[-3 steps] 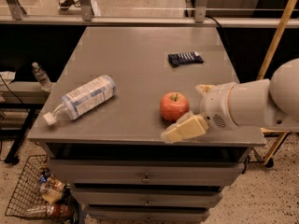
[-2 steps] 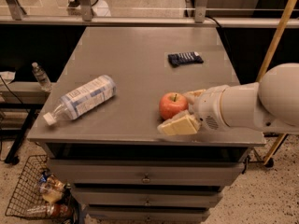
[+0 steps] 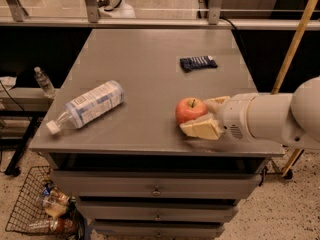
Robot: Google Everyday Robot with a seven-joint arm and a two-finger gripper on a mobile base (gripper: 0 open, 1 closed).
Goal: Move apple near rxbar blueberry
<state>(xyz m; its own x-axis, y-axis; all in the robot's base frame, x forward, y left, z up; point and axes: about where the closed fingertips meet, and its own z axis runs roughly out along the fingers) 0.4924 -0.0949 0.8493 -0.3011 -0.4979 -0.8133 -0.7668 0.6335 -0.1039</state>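
Note:
The red-orange apple point(image 3: 190, 109) sits at the front right of the grey table point(image 3: 145, 59). My gripper point(image 3: 207, 115) reaches in from the right and is shut on the apple. One cream finger point(image 3: 200, 129) lies against its near lower side and the other point(image 3: 218, 101) peeks out behind its right side. The apple is at table level. The rxbar blueberry point(image 3: 198, 62), a dark navy wrapper, lies flat farther back on the right, well apart from the apple.
A clear plastic bottle point(image 3: 87, 106) with a white-blue label lies on its side at the front left. A wooden pole point(image 3: 295, 44) leans right of the table. A wire basket point(image 3: 42, 209) stands on the floor at the lower left.
The near finger has drawn in against the apple, and the apple has shifted slightly right and back. The bar and the bottle have not moved.

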